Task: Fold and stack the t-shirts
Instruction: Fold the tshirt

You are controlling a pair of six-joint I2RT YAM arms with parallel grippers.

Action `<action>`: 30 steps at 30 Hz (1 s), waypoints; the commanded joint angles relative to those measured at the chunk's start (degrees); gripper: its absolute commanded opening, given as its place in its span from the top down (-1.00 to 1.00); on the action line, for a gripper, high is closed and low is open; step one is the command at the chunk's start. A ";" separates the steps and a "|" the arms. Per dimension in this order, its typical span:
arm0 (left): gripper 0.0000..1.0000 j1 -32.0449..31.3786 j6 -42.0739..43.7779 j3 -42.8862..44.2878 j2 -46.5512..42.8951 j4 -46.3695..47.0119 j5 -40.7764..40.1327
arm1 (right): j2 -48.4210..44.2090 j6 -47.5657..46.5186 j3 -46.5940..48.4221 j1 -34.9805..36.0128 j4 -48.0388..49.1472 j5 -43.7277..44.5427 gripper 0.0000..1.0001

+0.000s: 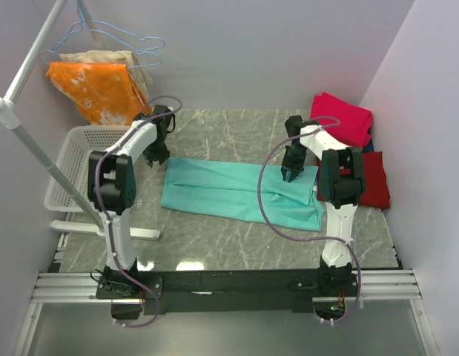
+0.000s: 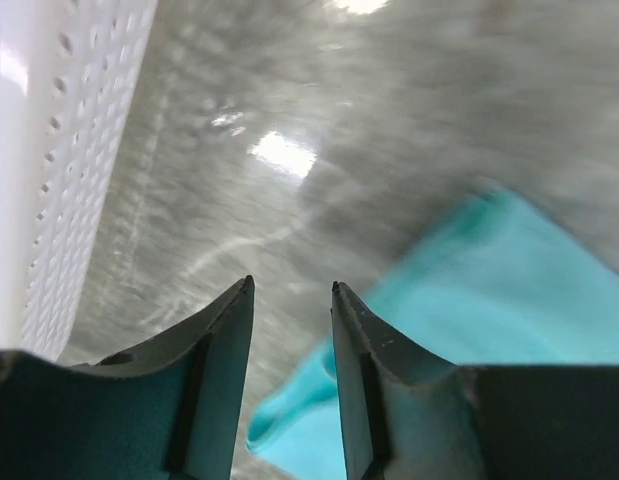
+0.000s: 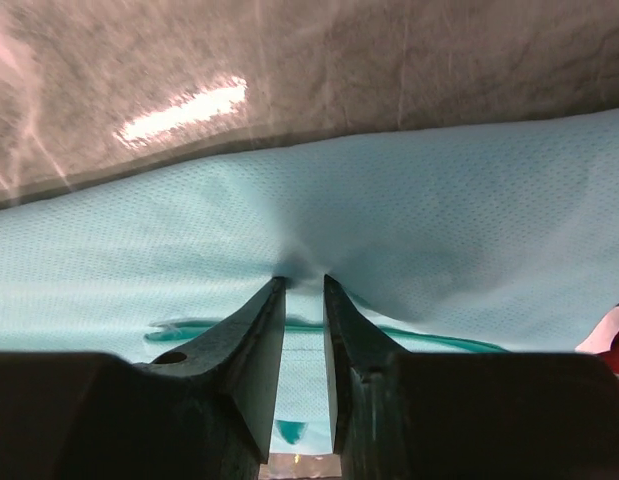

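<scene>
A teal t-shirt [image 1: 229, 193] lies folded into a long band across the middle of the table. My left gripper [image 1: 156, 157] hangs just off its far-left corner, open and empty; in the left wrist view [image 2: 292, 288] the teal corner [image 2: 489, 290] lies to the right of the fingers. My right gripper [image 1: 288, 176] is down on the shirt's right part. In the right wrist view [image 3: 301, 280] the jaws stand narrow and the teal cloth [image 3: 439, 200] puckers between the tips. A magenta-pink shirt [image 1: 344, 117] and a dark red shirt [image 1: 374, 182] lie at the right edge. No salmon shirt shows.
A white perforated basket [image 1: 73, 159] stands at the left, close to my left gripper, and shows in the left wrist view [image 2: 59, 150]. An orange blotched cloth [image 1: 96, 89] and a beige cloth [image 1: 103, 58] hang on a rack at the back left. The rack's white pole [image 1: 36, 156] slants over the basket.
</scene>
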 commanded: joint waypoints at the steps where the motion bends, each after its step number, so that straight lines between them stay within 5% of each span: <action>1: 0.11 -1.47 3.41 -1.02 -10.26 7.59 9.07 | -8.15 -0.22 1.19 -0.14 4.54 1.46 0.37; 7: 0.13 -4.72 5.61 -3.13 -9.49 10.85 16.12 | -10.19 -0.48 2.23 0.04 2.71 1.02 0.30; 14: 0.21 -8.59 5.96 -3.13 1.49 10.94 21.57 | -5.80 -1.10 -0.40 0.21 1.82 1.45 0.30; 24: 0.19 -8.95 2.27 -4.71 1.07 5.93 9.54 | -9.04 -2.15 -5.67 0.56 4.19 1.02 0.30; 30: 0.19 -8.95 2.45 -5.77 0.80 6.37 10.32 | -7.73 -2.59 -4.80 2.67 3.32 1.02 0.34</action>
